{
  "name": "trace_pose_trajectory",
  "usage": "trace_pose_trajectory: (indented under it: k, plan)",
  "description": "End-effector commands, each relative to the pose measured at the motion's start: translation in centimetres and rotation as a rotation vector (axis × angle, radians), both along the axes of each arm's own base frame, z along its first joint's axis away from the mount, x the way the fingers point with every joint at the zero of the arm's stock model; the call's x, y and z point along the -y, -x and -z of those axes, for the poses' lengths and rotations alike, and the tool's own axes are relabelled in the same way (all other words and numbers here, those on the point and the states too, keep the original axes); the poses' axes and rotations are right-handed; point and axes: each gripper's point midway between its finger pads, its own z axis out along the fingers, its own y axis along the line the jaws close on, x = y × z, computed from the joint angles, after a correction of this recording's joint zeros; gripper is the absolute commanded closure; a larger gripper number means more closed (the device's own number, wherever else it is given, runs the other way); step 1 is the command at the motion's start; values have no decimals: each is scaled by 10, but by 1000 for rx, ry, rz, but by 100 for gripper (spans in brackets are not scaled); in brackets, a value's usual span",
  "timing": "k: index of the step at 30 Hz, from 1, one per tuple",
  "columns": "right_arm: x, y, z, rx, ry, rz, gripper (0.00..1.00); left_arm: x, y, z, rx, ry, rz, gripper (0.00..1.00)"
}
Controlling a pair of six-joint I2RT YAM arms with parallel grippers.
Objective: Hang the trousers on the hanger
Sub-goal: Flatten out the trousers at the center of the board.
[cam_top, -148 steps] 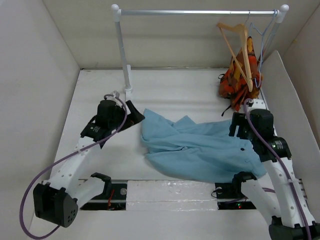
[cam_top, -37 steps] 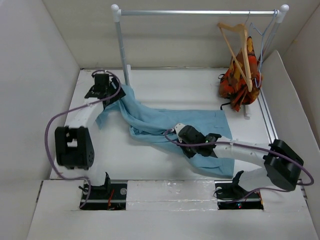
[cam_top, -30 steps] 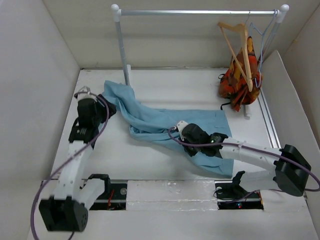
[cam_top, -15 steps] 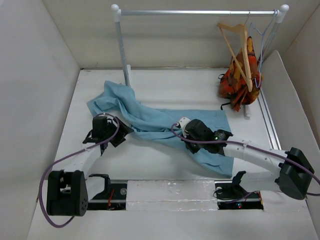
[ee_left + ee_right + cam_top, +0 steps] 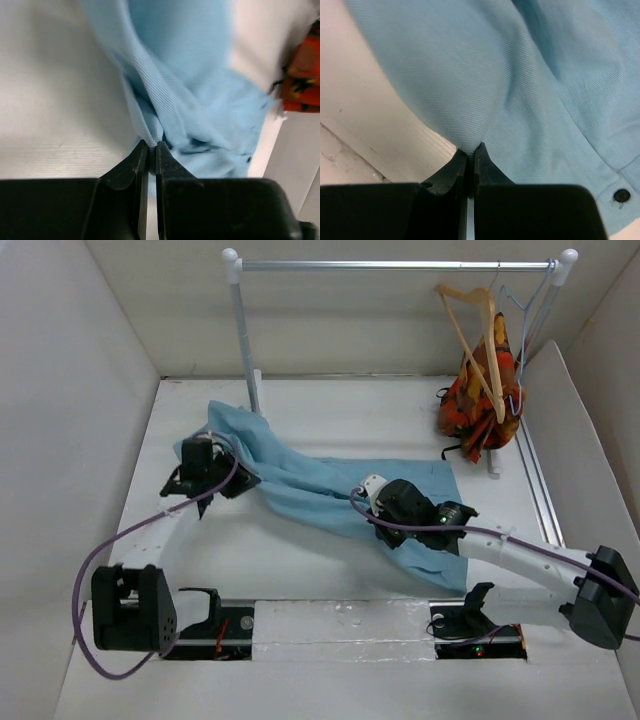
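The light-blue trousers (image 5: 320, 485) lie stretched across the white table from the rack's left post to the right front. My left gripper (image 5: 228, 483) is shut on a fold of the trousers (image 5: 165, 90) at their left part; the cloth is pinched between the black fingers (image 5: 131, 165). My right gripper (image 5: 385, 525) is shut on the trousers (image 5: 520, 85) near their middle, and a small dark button (image 5: 621, 195) shows close by. The tan wooden hanger (image 5: 478, 340) hangs tilted from the rail at the back right, far from both grippers.
A metal clothes rack (image 5: 245, 330) spans the back, its left post just behind the cloth. An orange-red patterned garment (image 5: 480, 400) and a thin wire hanger (image 5: 520, 310) hang beside the wooden one. White walls enclose the table on three sides.
The left gripper moved from open beside the cloth to the trousers' left fold and closed on it. The right gripper moved left and closed on the cloth.
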Motion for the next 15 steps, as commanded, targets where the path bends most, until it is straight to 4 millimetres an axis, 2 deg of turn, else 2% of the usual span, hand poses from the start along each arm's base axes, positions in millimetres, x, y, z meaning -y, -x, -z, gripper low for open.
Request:
trace_pose_trajectory:
  k: [1, 2, 3, 4, 5, 7, 8, 9, 10, 11, 12, 13, 14, 15]
  plan:
    - [15, 6, -14, 21, 7, -8, 100, -33, -6, -106, 187, -212, -35, 100]
    - [18, 10, -15, 13, 12, -17, 100, -43, -8, -148, 262, -270, -58, 100]
    - [23, 15, -17, -2, 24, -27, 100, -47, 5, -153, 213, -294, -57, 100]
    - [25, 15, -21, -1, 15, -20, 100, -51, 9, -165, 219, -308, -67, 100]
    - [21, 18, -31, 14, -30, -36, 100, -56, 10, -193, 262, -324, -98, 100]
    - [20, 18, -42, 22, -55, -68, 100, -52, 22, -195, 210, -346, -79, 100]
    - [25, 15, -44, 22, -51, -48, 100, -57, 17, -199, 194, -373, -95, 100]
    - [25, 18, -40, -5, -44, -66, 100, -63, 17, -194, 171, -412, -94, 100]
    - [25, 17, -38, -18, -39, -72, 100, -71, 12, -189, 153, -455, -116, 90]
    - [27, 16, -34, -31, -25, -69, 100, -75, 0, -174, 101, -490, -119, 87]
    - [24, 11, -27, -44, -14, -71, 100, -78, -15, -170, 106, -498, -128, 85]
    - [18, 12, -26, -64, -29, -92, 98, -81, -27, -163, 105, -510, -128, 76]
    - [10, 14, -22, -98, -32, -131, 70, -80, -51, -138, 65, -500, -114, 71]
    - [6, 9, -25, -89, -23, -141, 39, -85, -81, -104, -7, -490, -114, 60]
